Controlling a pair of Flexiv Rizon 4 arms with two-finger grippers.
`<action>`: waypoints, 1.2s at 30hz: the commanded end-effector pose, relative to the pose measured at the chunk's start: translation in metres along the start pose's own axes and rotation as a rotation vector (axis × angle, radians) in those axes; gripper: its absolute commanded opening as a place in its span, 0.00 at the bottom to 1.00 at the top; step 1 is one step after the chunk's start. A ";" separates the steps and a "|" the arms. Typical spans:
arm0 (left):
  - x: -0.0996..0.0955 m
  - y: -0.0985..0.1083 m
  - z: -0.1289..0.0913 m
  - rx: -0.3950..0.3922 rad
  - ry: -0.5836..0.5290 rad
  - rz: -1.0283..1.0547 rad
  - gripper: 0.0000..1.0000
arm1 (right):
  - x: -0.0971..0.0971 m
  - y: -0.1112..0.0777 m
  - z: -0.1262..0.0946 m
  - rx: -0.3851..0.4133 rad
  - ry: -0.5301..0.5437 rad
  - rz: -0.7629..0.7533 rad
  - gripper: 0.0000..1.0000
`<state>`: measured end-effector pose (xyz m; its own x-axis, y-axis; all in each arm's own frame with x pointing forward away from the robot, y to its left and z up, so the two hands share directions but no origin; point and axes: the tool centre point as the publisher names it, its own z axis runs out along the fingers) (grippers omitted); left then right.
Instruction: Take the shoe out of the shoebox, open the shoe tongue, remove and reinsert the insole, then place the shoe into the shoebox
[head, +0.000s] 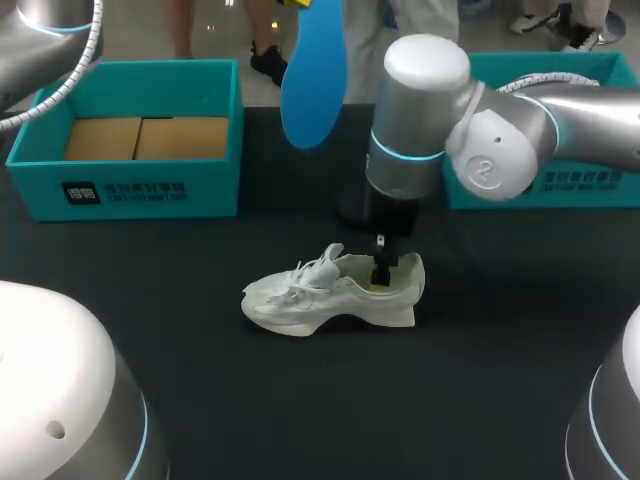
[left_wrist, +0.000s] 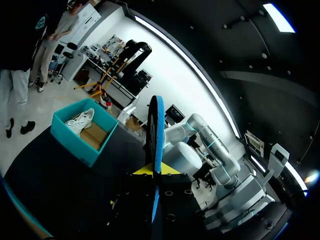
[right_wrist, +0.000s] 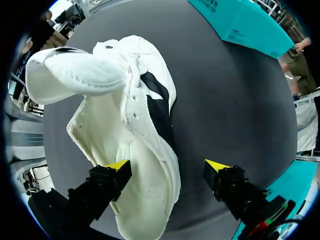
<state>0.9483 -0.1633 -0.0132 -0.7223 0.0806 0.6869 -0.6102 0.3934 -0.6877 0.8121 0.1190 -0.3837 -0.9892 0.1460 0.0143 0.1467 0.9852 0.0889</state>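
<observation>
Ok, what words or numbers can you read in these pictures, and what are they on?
Left shoebox, front wall: a white logo and two lines of dark print, too blurred to read.
Right shoebox, front wall: dark print, partly hidden by the right arm, too small to read.
Right arm's joint cap: a raised "2".
Shoe, insole: no print shows.

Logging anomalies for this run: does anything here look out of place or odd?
Only the blue insole: it is out of the white shoe, held aloft in the left gripper. The shoe stands upright on the table, the open right gripper straddling its heel rim.
</observation>
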 end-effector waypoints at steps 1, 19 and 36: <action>-0.002 0.000 0.000 -0.001 0.003 0.001 0.00 | 0.002 -0.006 0.005 -0.012 -0.001 -0.001 0.16; -0.002 0.000 0.000 -0.001 0.003 0.001 0.00 | 0.006 -0.011 0.013 -0.025 0.013 -0.002 0.00; -0.002 0.000 0.000 -0.001 0.003 0.001 0.00 | 0.001 -0.020 -0.075 0.007 -0.115 -0.037 0.00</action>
<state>0.9483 -0.1633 -0.0131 -0.7222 0.0806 0.6869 -0.6102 0.3934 -0.6877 0.8149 0.1055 -0.3455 -0.9885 0.1176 -0.0952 0.1109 0.9911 0.0732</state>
